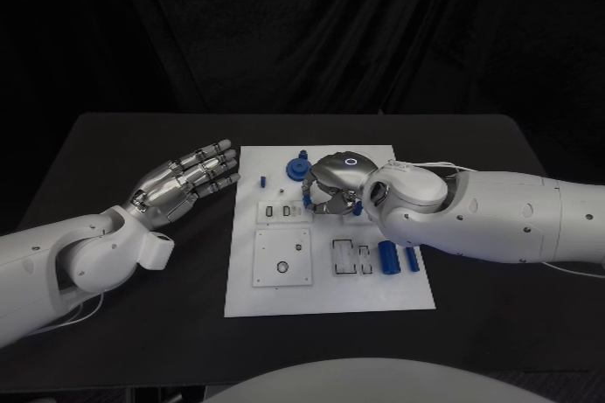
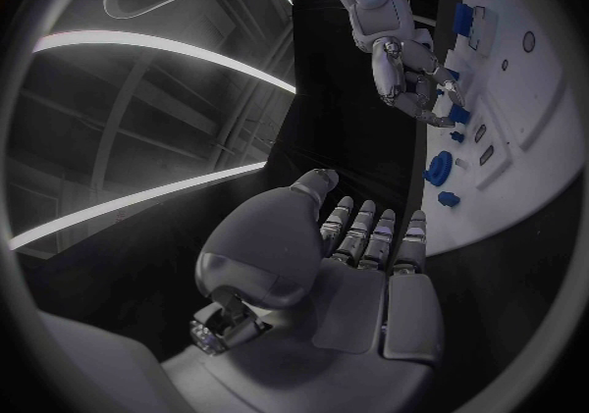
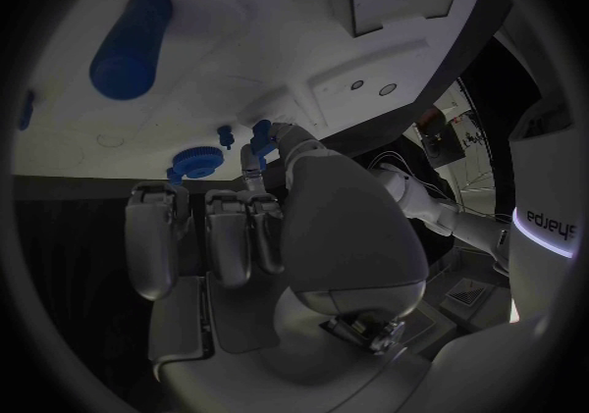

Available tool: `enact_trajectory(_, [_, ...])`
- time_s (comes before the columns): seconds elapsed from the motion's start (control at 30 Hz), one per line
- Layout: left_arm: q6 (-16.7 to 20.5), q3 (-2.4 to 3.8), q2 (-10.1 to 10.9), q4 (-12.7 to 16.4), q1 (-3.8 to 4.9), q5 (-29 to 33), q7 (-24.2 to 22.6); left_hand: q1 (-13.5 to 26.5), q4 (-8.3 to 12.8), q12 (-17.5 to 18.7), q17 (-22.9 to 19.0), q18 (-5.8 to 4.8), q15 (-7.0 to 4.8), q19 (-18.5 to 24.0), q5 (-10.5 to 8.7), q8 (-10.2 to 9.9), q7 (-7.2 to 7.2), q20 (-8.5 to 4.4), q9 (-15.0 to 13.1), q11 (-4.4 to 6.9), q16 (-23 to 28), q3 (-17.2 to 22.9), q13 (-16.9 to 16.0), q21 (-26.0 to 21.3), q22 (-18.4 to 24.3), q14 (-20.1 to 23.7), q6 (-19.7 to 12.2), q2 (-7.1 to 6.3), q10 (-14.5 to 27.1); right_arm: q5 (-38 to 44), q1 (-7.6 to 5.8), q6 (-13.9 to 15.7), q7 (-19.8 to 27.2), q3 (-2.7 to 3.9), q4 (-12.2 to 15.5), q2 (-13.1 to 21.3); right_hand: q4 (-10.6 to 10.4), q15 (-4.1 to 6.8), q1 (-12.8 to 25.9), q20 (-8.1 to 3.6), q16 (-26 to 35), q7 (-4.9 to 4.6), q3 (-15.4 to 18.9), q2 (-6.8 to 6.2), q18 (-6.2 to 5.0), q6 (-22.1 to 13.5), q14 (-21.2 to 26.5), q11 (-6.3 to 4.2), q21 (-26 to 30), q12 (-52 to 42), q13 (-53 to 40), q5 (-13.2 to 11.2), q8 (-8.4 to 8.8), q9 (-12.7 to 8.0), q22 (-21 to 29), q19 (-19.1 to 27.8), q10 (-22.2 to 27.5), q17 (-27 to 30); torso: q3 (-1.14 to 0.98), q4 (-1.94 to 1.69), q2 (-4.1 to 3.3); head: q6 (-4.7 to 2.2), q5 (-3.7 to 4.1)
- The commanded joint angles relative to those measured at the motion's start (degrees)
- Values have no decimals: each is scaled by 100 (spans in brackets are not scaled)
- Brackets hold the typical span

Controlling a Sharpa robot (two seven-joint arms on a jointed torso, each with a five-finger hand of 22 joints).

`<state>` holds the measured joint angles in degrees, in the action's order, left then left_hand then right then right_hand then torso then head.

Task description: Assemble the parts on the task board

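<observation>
I am holding my right silver hand [image 1: 338, 186] over the far part of the white rectangular task board [image 1: 330, 291], which is lying in the middle of the black surface [image 1: 114, 149]. My fingers are curling down, and in the right wrist view my fingertips [image 3: 260, 150] are closed around a small blue part [image 3: 256, 131] that is held above the board; I cannot tell how firm this grip is. Just beside it a round blue gear-like part [image 1: 296, 168] is sitting near the far edge of the board, and a thin blue pin [image 1: 262, 182] is lying close to the board's left edge.

My left silver hand [image 1: 187, 181] is resting in the air above the surface, to the left of the board and not touching it. Its palm is turning sideways, the fingers are straight and a little apart, and it is holding nothing.

Near the right edge of the board, two blue cylinder parts [image 1: 399, 257] are lying side by side, just beside a rectangular slot. A white square plate [image 1: 282, 257] with a small oval hole is lying on the near-left part of the board, and a smaller white plate [image 1: 284, 211] with two slots is lying behind it.
</observation>
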<state>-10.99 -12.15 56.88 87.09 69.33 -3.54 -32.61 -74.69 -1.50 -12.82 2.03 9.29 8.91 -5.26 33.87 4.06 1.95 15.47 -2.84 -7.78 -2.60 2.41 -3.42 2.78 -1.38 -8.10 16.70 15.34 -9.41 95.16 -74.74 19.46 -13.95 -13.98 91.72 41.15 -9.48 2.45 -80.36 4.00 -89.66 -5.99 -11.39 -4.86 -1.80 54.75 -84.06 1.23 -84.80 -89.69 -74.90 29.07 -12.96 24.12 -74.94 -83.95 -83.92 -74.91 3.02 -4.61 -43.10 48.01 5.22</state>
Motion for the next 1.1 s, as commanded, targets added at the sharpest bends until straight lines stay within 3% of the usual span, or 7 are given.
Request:
enact_trajectory(0.03, [-77, 5, -14, 2, -10, 1, -49, 42, 5, -19, 8, 110, 15, 24, -2, 27, 13, 29, 6, -2, -10, 45, 7, -3, -4, 7, -24, 5, 30, 56, 30, -113, -166, 2, -14, -21, 12, -53, 31, 36, -34, 15, -53, 13, 32, 6, -594, 38, 12, -31, -1510, -91, 25, 292, -1310, -255, -608, -1509, 1, -2, 0, -2, -6])
enact_trajectory(0.23, [-84, 5, -18, -6, -13, 1, -45, 42, 5, -19, 8, 110, 15, 24, -2, 27, 13, 29, 6, -2, -10, 45, 7, -3, -4, 7, -24, 5, 30, 56, 55, -151, -174, 2, -40, -56, 28, -81, 100, 67, -34, -14, -60, 0, 23, -54, -594, 69, 43, -31, -1510, -523, 112, 288, -1298, -236, -608, -1509, 2, -1, 1, 6, -5])
enact_trajectory(0.53, [-91, 5, -15, -10, -20, 1, -47, 51, 8, -23, 7, 110, 13, 27, -4, 26, 14, 27, 7, -1, -9, 54, 8, -5, -3, 10, -27, 6, 35, 56, 75, -180, -159, 2, -64, -82, 13, -118, 194, 97, -34, -65, -21, -27, 14, -160, -594, 112, 75, -31, -1510, -875, 238, 244, -1286, -216, -608, -1509, 0, -3, -2, 11, -1])
enact_trajectory(0.6, [-91, 5, -14, -12, -22, 1, -49, 51, 8, -23, 7, 110, 13, 27, -4, 26, 14, 27, 7, -1, -9, 54, 8, -5, -3, 10, -27, 6, 35, 56, 77, -178, -154, 2, -65, -84, -7, -127, 243, 111, -34, -94, 14, -51, 10, -315, -594, 118, 91, -31, -1510, -1107, 363, 176, -1280, -205, -608, -1509, 0, -3, -1, 11, 1])
enact_trajectory(0.87, [-89, 5, -12, -19, -27, 1, -48, 56, 11, -22, 6, 110, 14, 28, -7, 24, 16, 27, 9, -2, -8, 60, 10, -5, -3, 15, -38, 7, 41, 56, 79, -192, -121, 2, -70, -92, 8, -114, 264, 108, -17, -130, 108, -116, -3, -612, -585, 95, 136, -31, -1510, -1492, 595, 17, -1265, -177, -608, -1491, 0, -1, -1, 15, 5])
enact_trajectory(1.07, [-79, 5, -1, -12, -30, 1, -53, 58, 12, -18, 6, 110, 13, 27, -9, 23, 16, 27, 10, -2, -7, 62, 11, -5, -3, 17, -41, 6, 46, 56, 80, -33, 33, 2, -80, -78, -162, -85, 452, 84, 9, -91, 412, -307, -10, -1031, -570, 58, 169, -31, -1510, -2132, 835, -186, -1256, -158, -608, -1464, 0, -1, 1, 23, 7])
enact_trajectory(1.1, [-76, 5, 2, -10, -30, 1, -56, 58, 12, -18, 6, 110, 13, 27, -9, 23, 16, 27, 10, -2, -7, 62, 11, -5, -3, 17, -41, 6, 46, 56, 80, 20, 63, 2, -79, -72, -324, -77, 420, 67, 4, -82, 497, -386, -11, -1200, -573, 39, 173, -26, -1505, -2304, 896, -279, -1255, -157, -601, -1469, -1, 0, 0, 22, 5])
